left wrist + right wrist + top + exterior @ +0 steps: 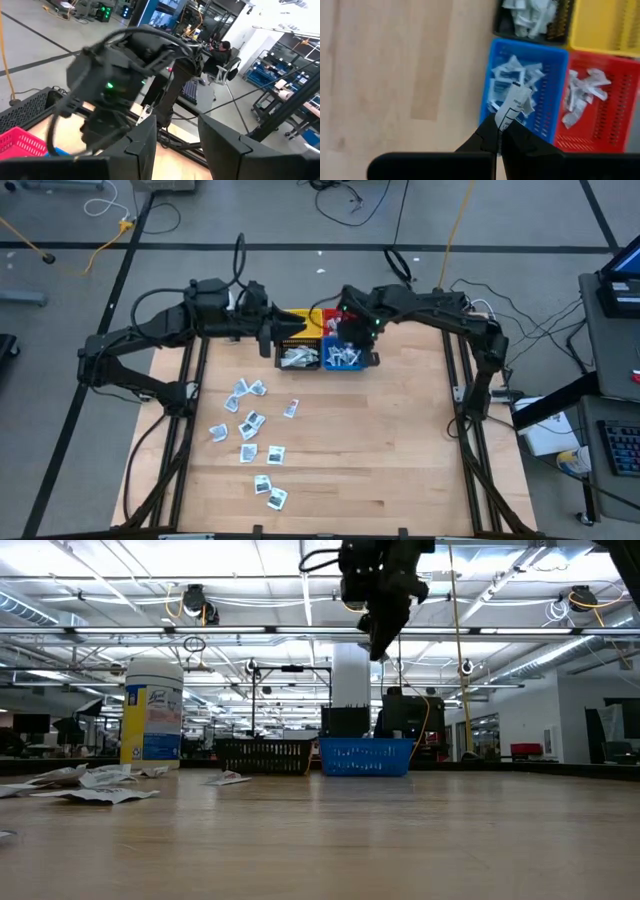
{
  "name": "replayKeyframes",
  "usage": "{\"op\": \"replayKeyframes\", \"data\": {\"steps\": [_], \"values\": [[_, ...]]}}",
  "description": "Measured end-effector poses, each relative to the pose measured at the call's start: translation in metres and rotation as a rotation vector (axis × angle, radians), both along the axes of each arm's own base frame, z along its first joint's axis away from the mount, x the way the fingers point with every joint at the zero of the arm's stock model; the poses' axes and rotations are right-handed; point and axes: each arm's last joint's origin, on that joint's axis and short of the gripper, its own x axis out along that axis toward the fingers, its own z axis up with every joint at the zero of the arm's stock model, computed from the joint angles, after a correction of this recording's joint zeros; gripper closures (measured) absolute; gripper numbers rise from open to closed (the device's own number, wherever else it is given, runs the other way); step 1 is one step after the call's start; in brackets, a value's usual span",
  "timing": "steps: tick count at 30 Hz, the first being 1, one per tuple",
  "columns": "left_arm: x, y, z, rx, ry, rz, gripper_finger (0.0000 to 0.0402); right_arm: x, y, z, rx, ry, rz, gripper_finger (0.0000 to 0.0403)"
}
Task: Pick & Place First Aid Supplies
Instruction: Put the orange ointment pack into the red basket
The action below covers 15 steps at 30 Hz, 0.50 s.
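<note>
Holding a packet point(515, 106) clamped above the blue bin point(555, 90), the right gripper point(500, 131) was still at the carrying step, yet to reach its drop place before release; the left gripper point(172, 132), fingers apart and empty, waited beside the black bin point(297, 357).

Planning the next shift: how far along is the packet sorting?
Done: packets already lie in the black bin, blue bin and red bin. In hand: the right gripper holds one packet above the blue bin. Left: about a dozen loose packets on the table.

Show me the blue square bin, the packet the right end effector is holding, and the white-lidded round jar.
Blue square plastic bin point(555, 95), right wrist view, on its mesh floor.
White strip packet with dark marks point(515, 106), right wrist view, on its printed face.
White-lidded round jar point(152, 725), low view, on its label.
</note>
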Motion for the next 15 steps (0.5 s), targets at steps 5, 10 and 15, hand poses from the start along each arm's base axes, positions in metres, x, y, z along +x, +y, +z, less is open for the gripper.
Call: {"op": "replayKeyframes", "data": {"steps": [5, 10, 15], "values": [[0.0, 0.0, 0.0, -0.009, -0.001, 0.001, 0.0252, -0.007, -0.042, -0.006, -0.065, -0.019, -0.076, 0.0403], [0.0, 0.0, 0.0, -0.023, -0.003, 0.003, 0.0252, -0.017, -0.081, -0.009, -0.157, -0.058, -0.13, 0.0403], [0.0, 0.0, 0.0, -0.023, -0.003, 0.004, 0.0252, -0.025, -0.111, -0.015, -0.213, -0.083, -0.144, 0.0403]]}}
